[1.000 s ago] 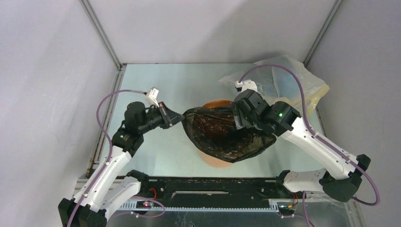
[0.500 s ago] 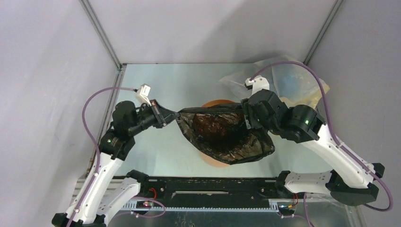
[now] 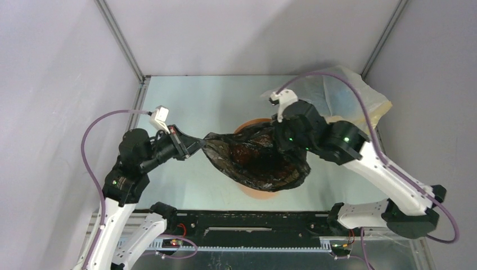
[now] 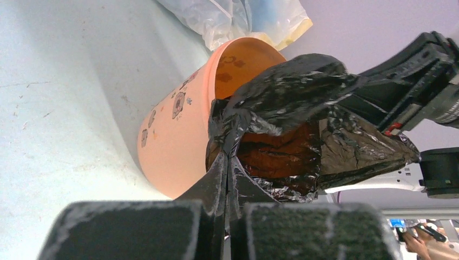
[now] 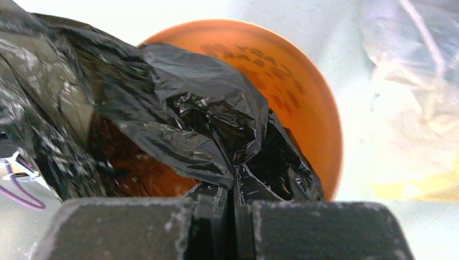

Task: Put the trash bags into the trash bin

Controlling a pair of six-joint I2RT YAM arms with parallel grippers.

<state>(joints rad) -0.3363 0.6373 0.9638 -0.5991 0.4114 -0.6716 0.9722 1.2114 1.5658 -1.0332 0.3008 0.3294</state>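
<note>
Black trash bag [image 3: 259,163] — left claw [image 4: 227,184], right claw [image 5: 234,203] pinching opposite edges; I'd hold it taut, lowering into orange bin [image 4: 173,141].

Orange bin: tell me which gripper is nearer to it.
Right. The right gripper sits over the far side of the bin, shut on the black bag; the left gripper is off to its left, pinching the bag's other edge.

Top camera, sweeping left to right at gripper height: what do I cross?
Left gripper → black trash bag → right gripper.
</note>
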